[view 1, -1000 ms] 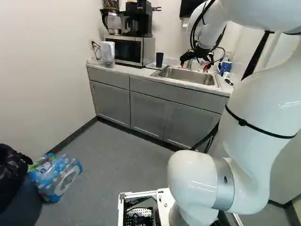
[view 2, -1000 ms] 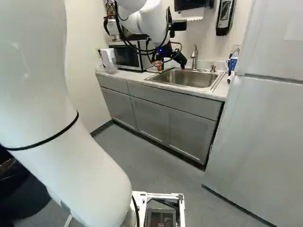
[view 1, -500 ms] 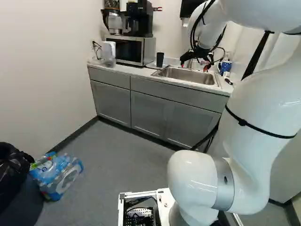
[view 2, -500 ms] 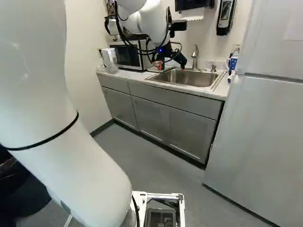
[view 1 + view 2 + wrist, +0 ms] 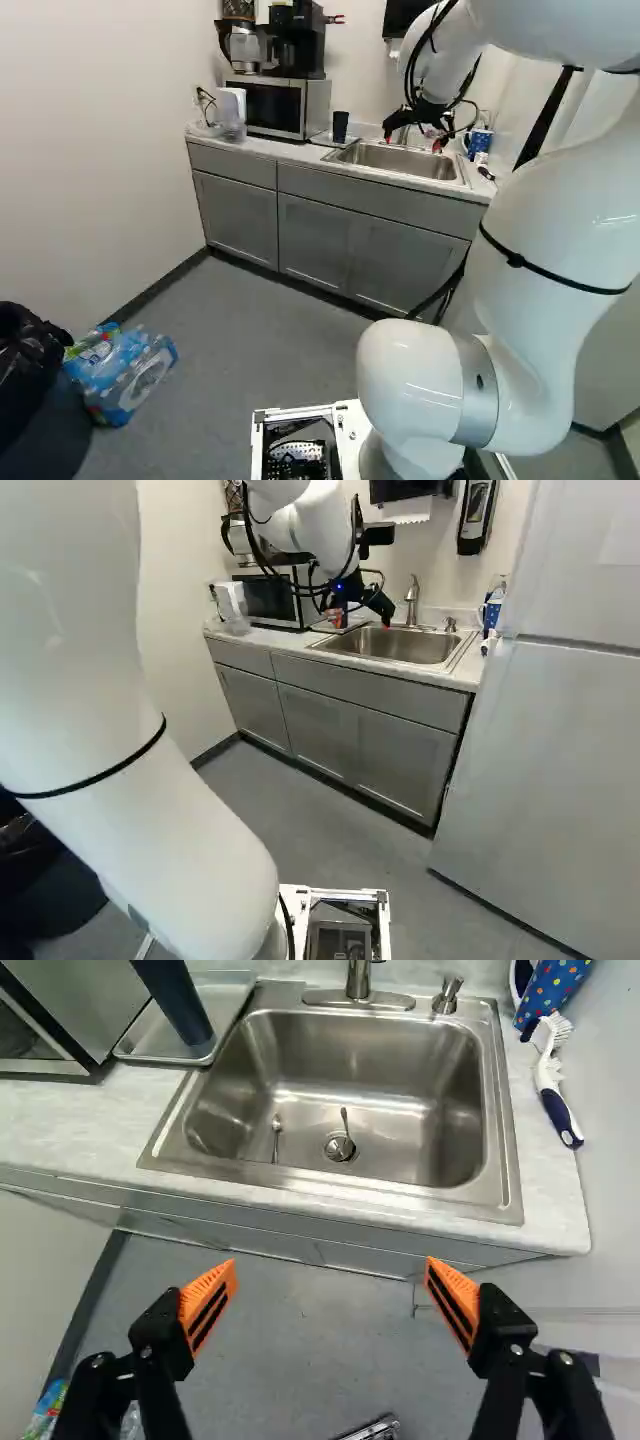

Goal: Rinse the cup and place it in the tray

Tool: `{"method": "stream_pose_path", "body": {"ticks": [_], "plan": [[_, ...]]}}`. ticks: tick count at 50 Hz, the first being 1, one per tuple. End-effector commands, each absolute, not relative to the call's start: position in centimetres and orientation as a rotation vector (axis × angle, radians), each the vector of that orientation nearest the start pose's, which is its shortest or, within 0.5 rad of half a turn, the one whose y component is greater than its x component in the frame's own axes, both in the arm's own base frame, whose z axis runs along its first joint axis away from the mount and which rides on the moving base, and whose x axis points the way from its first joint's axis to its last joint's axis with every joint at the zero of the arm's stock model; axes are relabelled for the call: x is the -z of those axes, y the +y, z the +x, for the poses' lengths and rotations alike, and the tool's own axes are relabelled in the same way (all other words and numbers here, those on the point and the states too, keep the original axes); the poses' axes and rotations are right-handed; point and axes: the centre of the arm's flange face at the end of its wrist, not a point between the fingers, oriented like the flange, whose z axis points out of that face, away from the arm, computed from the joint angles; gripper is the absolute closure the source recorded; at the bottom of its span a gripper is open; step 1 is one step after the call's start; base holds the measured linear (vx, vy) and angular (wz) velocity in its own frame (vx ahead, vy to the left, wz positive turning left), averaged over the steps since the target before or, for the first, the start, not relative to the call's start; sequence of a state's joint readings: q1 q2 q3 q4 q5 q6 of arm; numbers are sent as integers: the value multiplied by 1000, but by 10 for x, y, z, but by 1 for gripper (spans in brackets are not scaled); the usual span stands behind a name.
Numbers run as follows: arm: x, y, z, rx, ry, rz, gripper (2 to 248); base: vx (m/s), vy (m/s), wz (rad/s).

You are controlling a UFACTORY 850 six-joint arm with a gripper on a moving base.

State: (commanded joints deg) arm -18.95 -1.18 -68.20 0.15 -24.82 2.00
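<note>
The cup (image 5: 178, 1005) stands in the tray (image 5: 224, 1002) at eleven o'clock — last step likely done — so the wide-open gripper (image 5: 331, 1272) can back off.

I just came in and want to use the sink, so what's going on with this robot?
The robot arm isn't handling anything right now. Its end effector hangs open and empty, facing the sink. The dark cup stands in the metal tray beside the sink. The pictures don't show whether it has been rinsed.
</note>
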Motion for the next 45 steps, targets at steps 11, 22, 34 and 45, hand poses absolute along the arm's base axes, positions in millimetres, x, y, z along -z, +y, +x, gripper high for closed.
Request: {"method": "stream_pose_path", "body": {"ticks": [11,22,34,45], "plan": [[-654,-166,490,1169,545,-2978,3,0,0,0],[-646,-161,489,1188,530,-2972,3,0,0,0],[-633,-153,487,1217,507,-2963,3,0,0,0],[-617,-143,482,1254,478,-2950,3,0,0,0]]}}
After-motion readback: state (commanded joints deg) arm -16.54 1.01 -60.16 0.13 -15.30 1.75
